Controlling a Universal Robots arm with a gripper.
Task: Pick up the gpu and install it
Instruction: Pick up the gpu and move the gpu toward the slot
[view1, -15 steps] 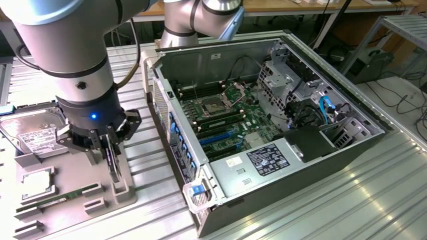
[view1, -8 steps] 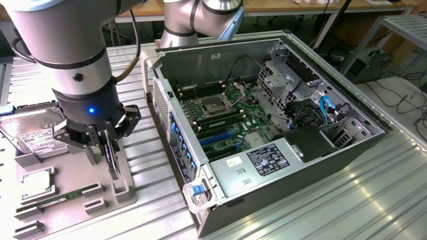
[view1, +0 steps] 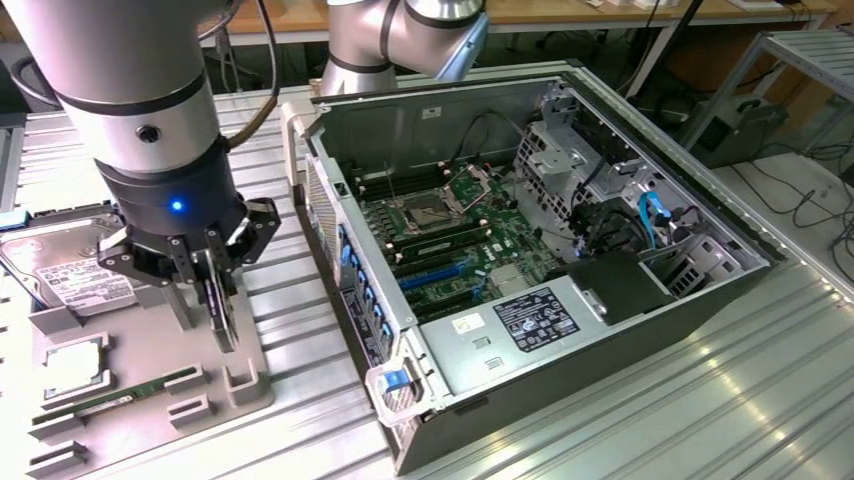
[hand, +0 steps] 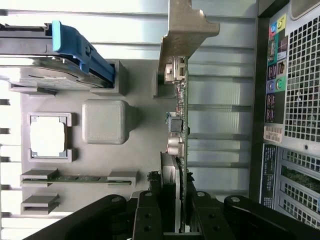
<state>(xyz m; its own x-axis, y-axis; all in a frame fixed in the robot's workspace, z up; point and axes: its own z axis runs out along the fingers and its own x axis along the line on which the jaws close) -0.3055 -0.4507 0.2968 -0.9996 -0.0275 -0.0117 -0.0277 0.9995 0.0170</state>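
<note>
Where the arm comes down over the grey parts tray (view1: 147, 345), the hand (view1: 214, 275) is closed narrowly on the gpu (view1: 222, 315), fingers (hand: 146, 215) pressed to either face of the card. The gpu stands on edge straight below the hand, its pale metal bracket (hand: 187, 30) at the end farthest from the fingers. Whether its lower edge sits in the tray's slot or hangs just clear of it is hard to tell, perhaps just clear. On one side of the hand the tray carries a hard drive (view1: 67, 270), a square processor chip (hand: 47, 137) and a slim memory stick (hand: 80, 177) — all apart from the card. On the other side, close by, the open computer case (view1: 534, 250) lies on the ribbed metal tabletop (view1: 667, 400) — motherboard exposed.
</note>
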